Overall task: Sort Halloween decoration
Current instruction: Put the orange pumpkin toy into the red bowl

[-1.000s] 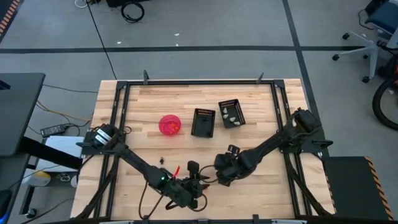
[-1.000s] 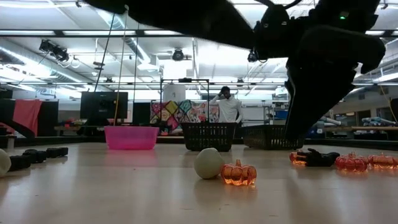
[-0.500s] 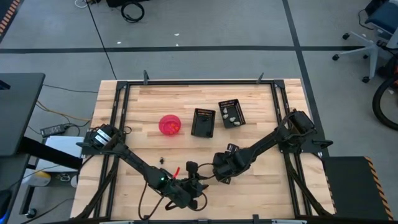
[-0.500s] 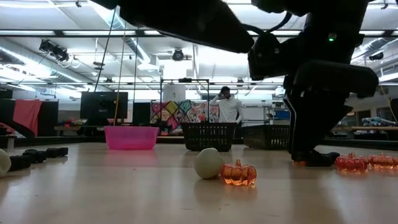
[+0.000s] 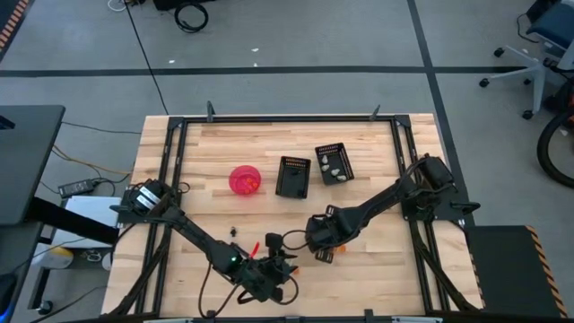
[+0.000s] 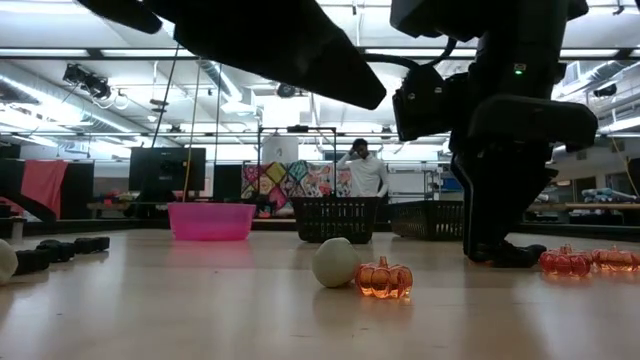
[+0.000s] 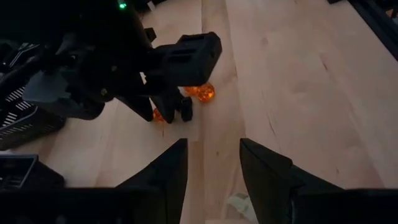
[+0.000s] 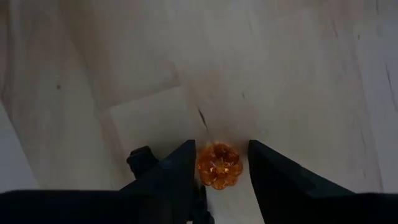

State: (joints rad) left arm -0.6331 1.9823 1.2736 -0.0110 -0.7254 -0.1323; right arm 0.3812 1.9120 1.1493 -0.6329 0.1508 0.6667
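Observation:
The Halloween decoration lies scattered on the wooden table as tiny trinkets. My right gripper points down at the table's near middle, open. An orange pumpkin sits on the table between its fingers, and a black trinket lies just outside one finger. My left gripper hovers open near the front edge, pointing toward the right gripper. A pale trinket shows low between the left fingers. Another pumpkin and a pale ball rest on the table. My right gripper comes at the orange pumpkin from above, one finger on either side of it. One finger stands right at the pumpkin's rim and the other a sliver off. Whether they touch it I cannot tell. The pumpkin sits on the table.
A pink bowl and two black slotted baskets stand at the table's middle. More orange pumpkins lie beside the right gripper, and black trinkets lie toward the left. A person stands in the room behind.
My right gripper has come down and toward the table's left, tipping a little, until its fingertips stand at the table beside the black trinket. The trinkets have not moved.

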